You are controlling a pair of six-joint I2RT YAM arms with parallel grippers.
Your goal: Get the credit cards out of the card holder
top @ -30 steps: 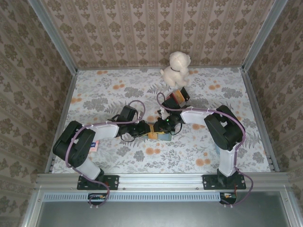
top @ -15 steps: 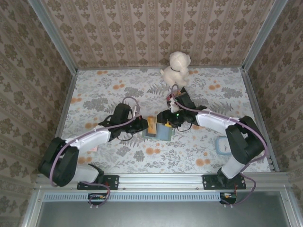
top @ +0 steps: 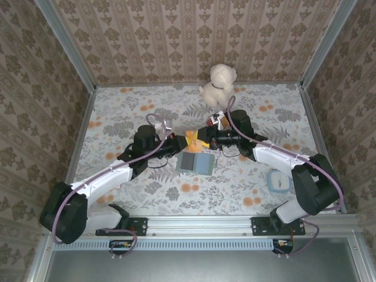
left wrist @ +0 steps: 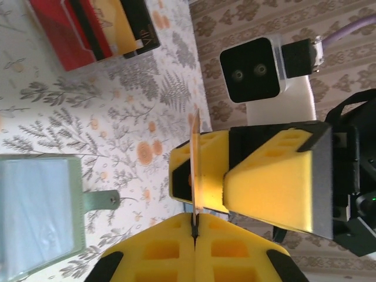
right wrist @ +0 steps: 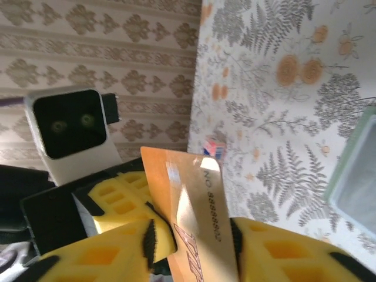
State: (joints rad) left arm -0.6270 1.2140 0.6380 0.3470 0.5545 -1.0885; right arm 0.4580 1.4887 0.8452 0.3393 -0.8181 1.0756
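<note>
Card holder point(top: 195, 163) lies open on the table point(top: 126, 111) — left tool point(left wrist: 194, 234) clenches one orange card point(right wrist: 187, 191), right tool's open fingers closing around it.

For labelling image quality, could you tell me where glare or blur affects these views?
Right wrist: a glare streak crosses the orange card, digits still readable. Left wrist: the card holder looks washed out. Top external: evenly lit, sharp.

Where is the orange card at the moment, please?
In the top view's centre, the orange card is pinched in the left gripper, with the right gripper's open fingers around it, just beyond the open card holder lying on the table.
</note>
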